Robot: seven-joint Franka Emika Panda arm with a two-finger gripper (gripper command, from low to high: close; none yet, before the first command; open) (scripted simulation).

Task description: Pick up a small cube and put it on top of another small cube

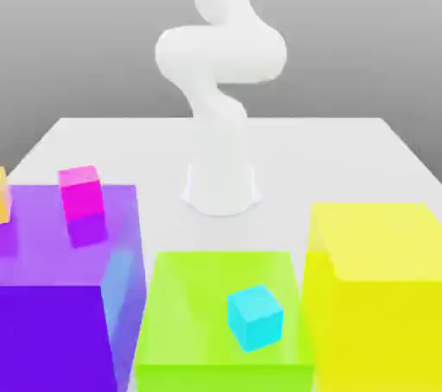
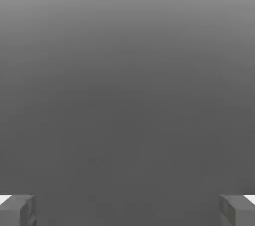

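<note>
**Claw.** In the hand view the claw (image 2: 127,212) stands fully apart. One finger (image 2: 17,210) sits at each side with plain grey ground between them, and nothing is held or touched.

**Arm.** The white arm (image 1: 223,79) rises from its base on the far middle of the worktop (image 1: 380,144). It is the only arm on the rig, so no question arises of which is nearer.

**Task's thing.** A small cyan cube (image 1: 255,317) lies at the near middle of the scene, within the outline of the big green block (image 1: 186,330). Whether it rests on that block or is seen through it cannot be told. Its colour reads between sky-blue and turquoise, so its identity as the cube to be lifted is probable, not certain.

**Deciding relation.** This cube lies well apart from the arm's base, on the near side and slightly toward the exterior view's right. In my judgement the claw must come forward and down to reach it. A cube has no long axis, but its faces sit askew to the block's edges, so the wrist will likely need turning to square the fingers on two opposite faces.

**Other items.**
- A magenta small cube (image 1: 81,192) sits at the far left, against the big purple block (image 1: 52,330).
- A big yellow block (image 1: 380,312) stands at the near right.

**Markings.** No brand, label or writing is legible on any item.
</note>
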